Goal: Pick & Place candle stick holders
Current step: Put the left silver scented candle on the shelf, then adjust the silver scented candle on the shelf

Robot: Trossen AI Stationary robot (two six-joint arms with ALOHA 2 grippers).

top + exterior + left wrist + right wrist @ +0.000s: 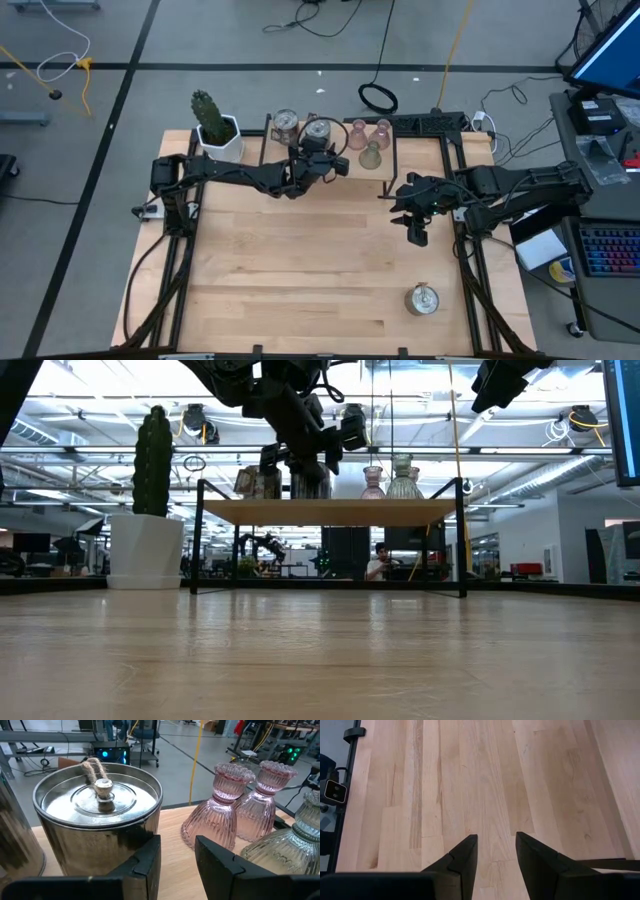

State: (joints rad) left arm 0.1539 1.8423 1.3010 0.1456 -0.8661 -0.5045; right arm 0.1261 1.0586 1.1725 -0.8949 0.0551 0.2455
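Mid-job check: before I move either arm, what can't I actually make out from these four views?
- Silver holder near the table's front: seen only from above; the low view doesn't show it.
- Second silver holder on the shelf: cut off at the left wrist view's edge.
- Olive-green holder: cropped by the frame's edge.
- Left gripper: whether it touches the silver holder is unclear.

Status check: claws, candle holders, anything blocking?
Left claw open, empty, at silver holder on the shelf. Right claw open, empty, above bare table. One silver holder alone on the table. Pink holders close beside.
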